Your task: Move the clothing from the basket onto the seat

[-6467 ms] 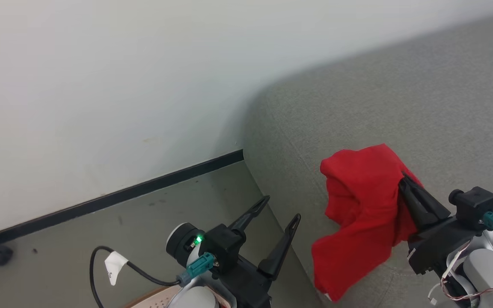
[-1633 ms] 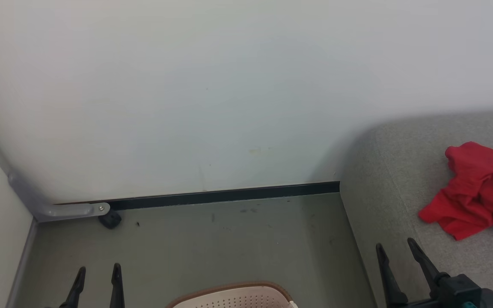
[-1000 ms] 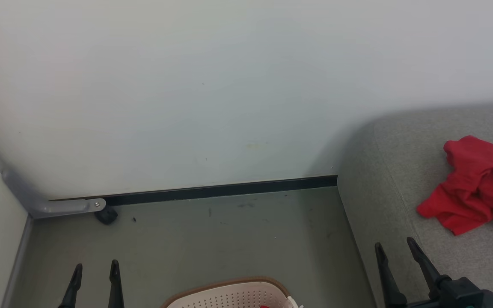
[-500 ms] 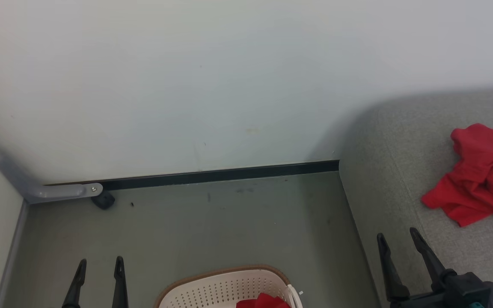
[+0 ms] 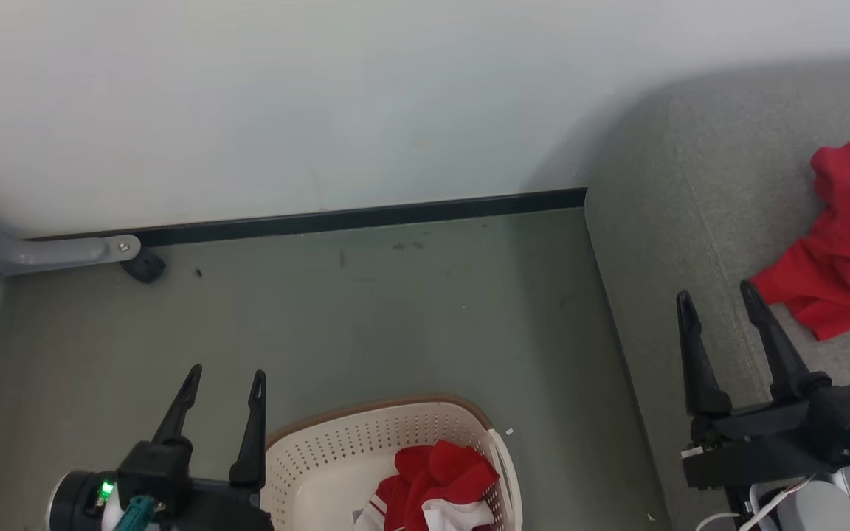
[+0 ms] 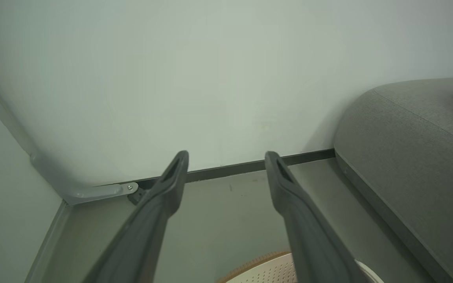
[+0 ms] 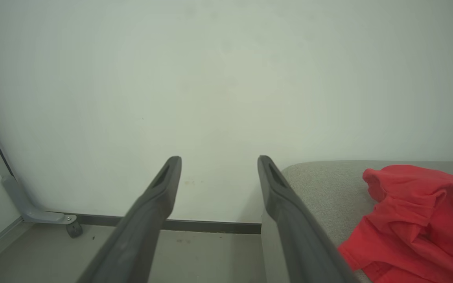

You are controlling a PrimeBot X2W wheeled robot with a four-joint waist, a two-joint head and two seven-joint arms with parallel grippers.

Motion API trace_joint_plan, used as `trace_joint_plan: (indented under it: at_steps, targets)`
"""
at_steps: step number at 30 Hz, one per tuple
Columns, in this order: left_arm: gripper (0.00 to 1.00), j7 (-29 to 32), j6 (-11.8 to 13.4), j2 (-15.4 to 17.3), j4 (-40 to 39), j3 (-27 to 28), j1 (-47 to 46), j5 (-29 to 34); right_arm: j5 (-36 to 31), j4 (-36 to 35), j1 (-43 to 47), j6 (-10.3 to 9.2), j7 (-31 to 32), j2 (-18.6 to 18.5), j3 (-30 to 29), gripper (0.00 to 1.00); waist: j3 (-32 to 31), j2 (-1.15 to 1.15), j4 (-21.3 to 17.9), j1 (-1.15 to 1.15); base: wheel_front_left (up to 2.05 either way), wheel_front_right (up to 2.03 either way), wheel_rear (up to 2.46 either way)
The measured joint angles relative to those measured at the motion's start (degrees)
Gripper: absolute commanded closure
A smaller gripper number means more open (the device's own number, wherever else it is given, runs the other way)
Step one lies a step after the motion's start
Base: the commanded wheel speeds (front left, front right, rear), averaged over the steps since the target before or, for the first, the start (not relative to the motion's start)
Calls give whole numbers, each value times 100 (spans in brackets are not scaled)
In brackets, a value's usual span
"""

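You have one red garment (image 5: 842,243) already lying crumpled on the seat (image 5: 676,192), toward the right of the head view, so part of the job looks done. What is left sits in the basket (image 5: 322,457), which stands on the floor (image 5: 395,310) near the seat's rounded end. It holds a heap of clothing (image 5: 440,476), red on top, with white and striped pieces showing at the bottom edge of the head view. You cannot tell from here how many pieces are in that heap. Your left gripper (image 5: 226,372) hangs just left of the basket's rim, its fingers spread wide with nothing between them. Your right gripper (image 5: 716,290) hovers over the end of the seat that faces the basket. It is near the red garment but apart from it, and its fingers are equally wide and empty. Judging from this, you are between trips. Neither arm has reached into the basket for the next piece, and the task is finished only when the basket holds no more fabric.
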Motion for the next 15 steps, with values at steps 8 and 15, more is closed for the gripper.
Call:
trace_joint_plan:
  at_steps: [8,15]
  targets:
    - [0,260,-316,13,330,-415,-575,227,-14,-176,-499,0,0,4,-111,0,653,0,-126,0,0,0,0]
    - [0,509,-597,32,649,-804,-1045,423,-14,-325,-1014,0,0,-36,-305,0,1242,0,-251,0,0,0,0]
